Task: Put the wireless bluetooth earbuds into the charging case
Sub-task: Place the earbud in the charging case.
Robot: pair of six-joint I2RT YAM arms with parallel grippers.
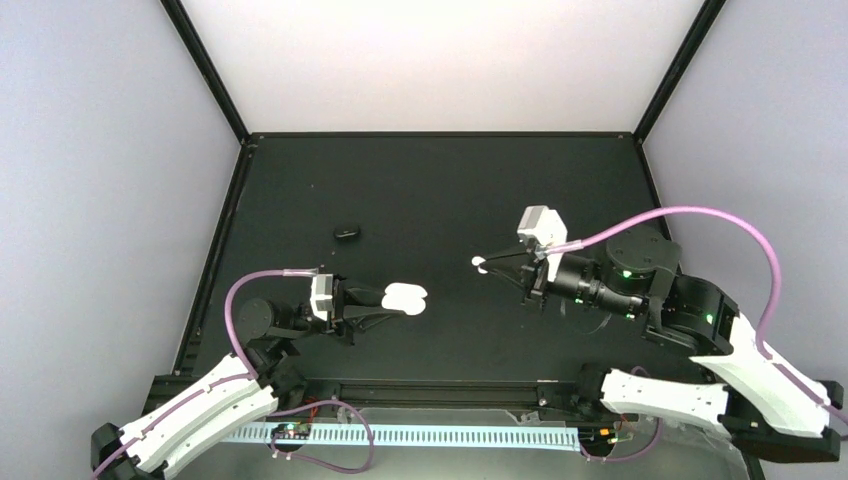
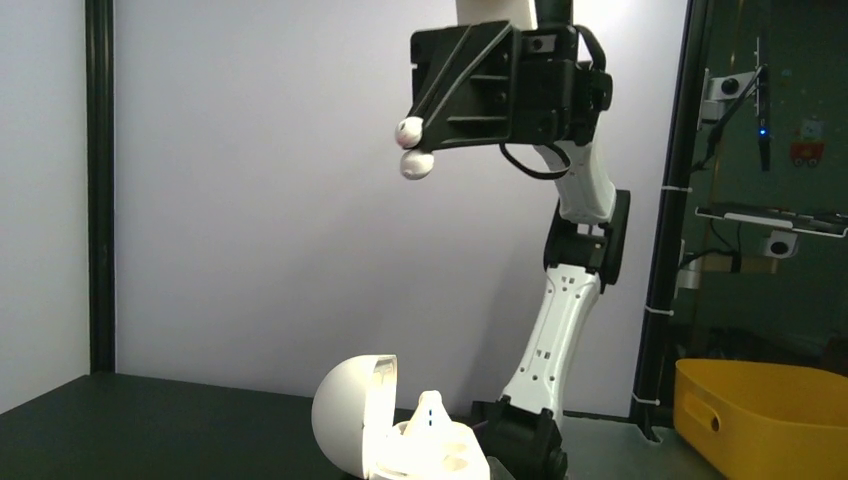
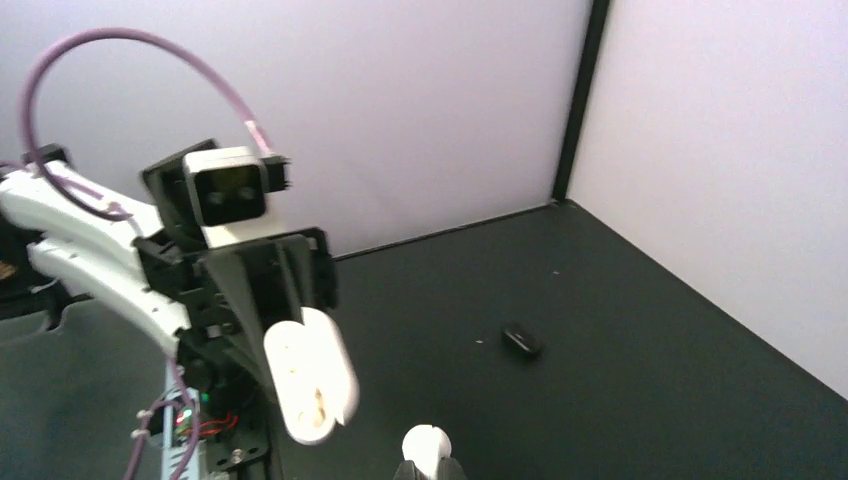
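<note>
My left gripper (image 1: 398, 300) is shut on the white charging case (image 1: 405, 297) and holds it just above the table. In the left wrist view the case (image 2: 360, 420) is open, lid up on the left, with one white earbud (image 2: 430, 408) seated in it. My right gripper (image 1: 486, 264) is shut on a white earbud (image 1: 479, 264), raised and to the right of the case. That earbud shows between my fingertips in the right wrist view (image 3: 427, 443); the case (image 3: 310, 375) is to its left. From the left wrist view the held earbud (image 2: 415, 165) is high above the case.
A small black object (image 1: 346, 233) lies on the black table behind the left gripper; it also shows in the right wrist view (image 3: 521, 340). A yellow bin (image 2: 760, 410) stands beyond the table's right side. Black frame posts stand at the back corners.
</note>
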